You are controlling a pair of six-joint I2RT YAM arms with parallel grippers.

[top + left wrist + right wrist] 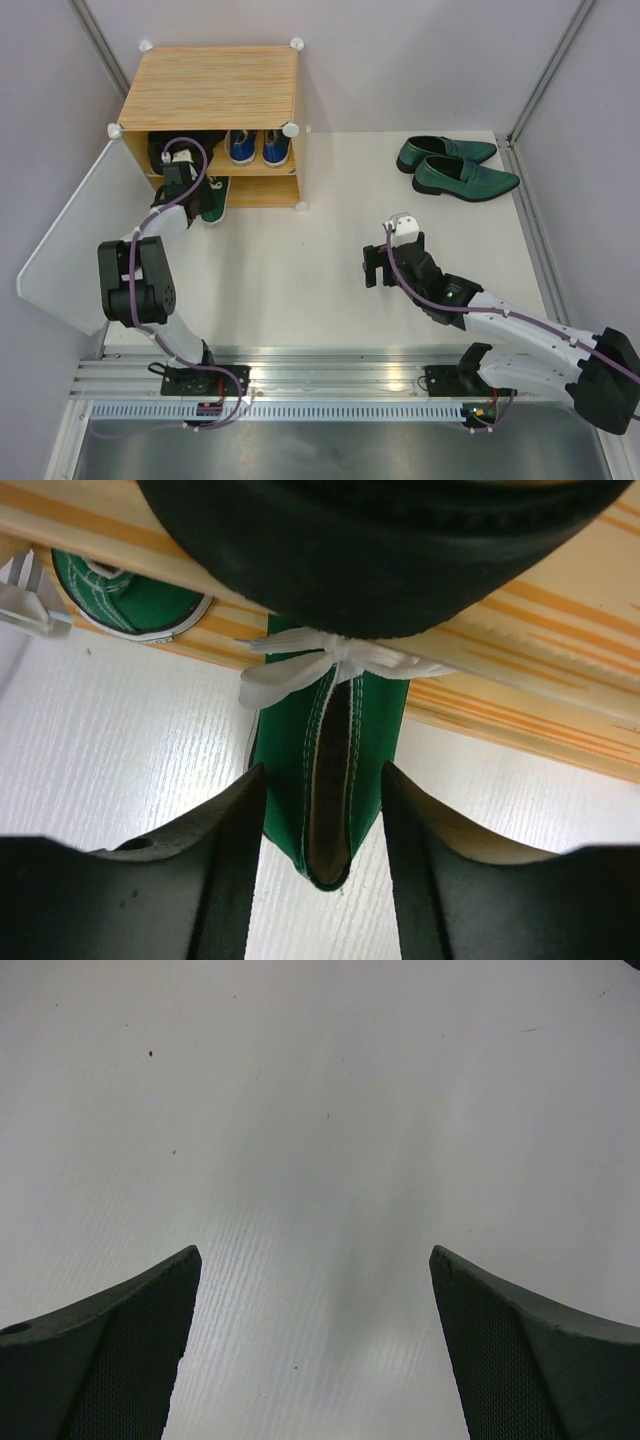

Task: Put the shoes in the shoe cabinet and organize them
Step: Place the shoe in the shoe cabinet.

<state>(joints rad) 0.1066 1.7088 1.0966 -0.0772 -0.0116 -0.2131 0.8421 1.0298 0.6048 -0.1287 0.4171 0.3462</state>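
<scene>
Now, the shoe cabinet (215, 88) stands at the worktop's far left corner, with its frosted door (70, 240) open toward the left edge. Its upper shelf holds black boots (170, 150) on the left and blue sneakers (258, 147) on the right. At the mouth of the lower shelf, the left gripper (322, 775) holds its fingers apart at the heel of a green sneaker (375, 730). A second green sneaker (130, 595) lies near it under the shelf. The green loafers (455, 167) sit near the far right corner. The right gripper (312, 1290) hovers with fingers spread over bare worktop (320, 1110).

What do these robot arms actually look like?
The left arm and right arm are white links with chunky black joints and purple cable looped alongside. Each ends in two dark wedge-shaped fingers; the right wrist carries a small white block.
</scene>
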